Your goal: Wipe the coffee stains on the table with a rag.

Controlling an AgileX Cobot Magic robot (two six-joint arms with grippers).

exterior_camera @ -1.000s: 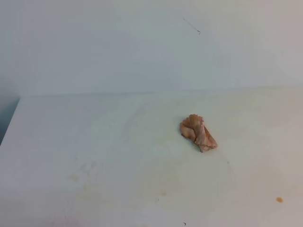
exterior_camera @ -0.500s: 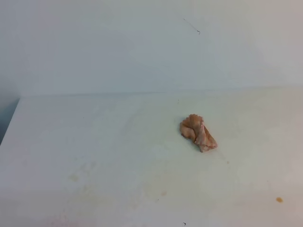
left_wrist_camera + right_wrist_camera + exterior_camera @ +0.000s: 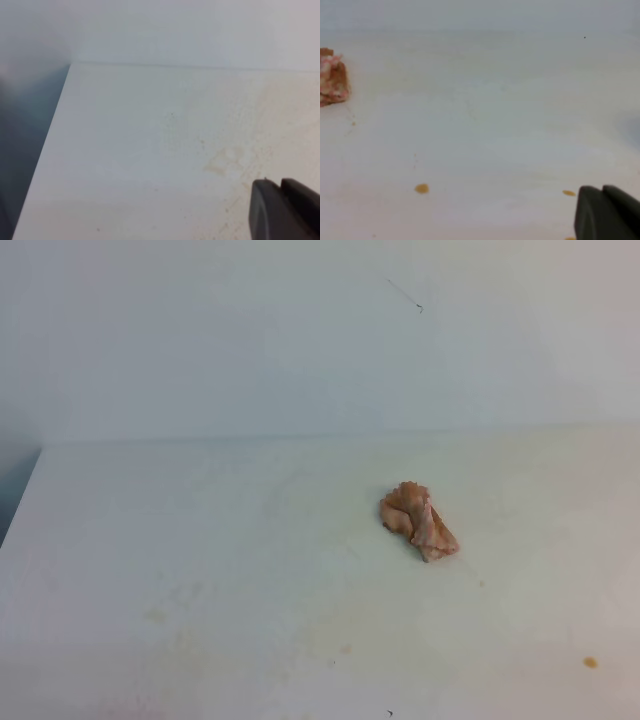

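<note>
The rag (image 3: 418, 521) is a wadded pinkish-tan lump with orange-brown patches. It lies alone on the white table (image 3: 200, 540), right of centre. It also shows at the left edge of the right wrist view (image 3: 332, 77). No joined orange-brown puddle of coffee stains shows in any view. There are only faint yellowish smudges (image 3: 160, 615), which also show in the left wrist view (image 3: 220, 162). Neither gripper appears in the exterior high view. My left gripper (image 3: 281, 186) and right gripper (image 3: 602, 191) show as dark fingertips pressed together, empty, far from the rag.
A tiny lone orange dot (image 3: 591, 662) lies at the table's front right, also in the right wrist view (image 3: 421, 188), with another small dot (image 3: 569, 192) near the right gripper. The table's left edge (image 3: 55, 130) drops to a dark gap. A pale wall stands behind.
</note>
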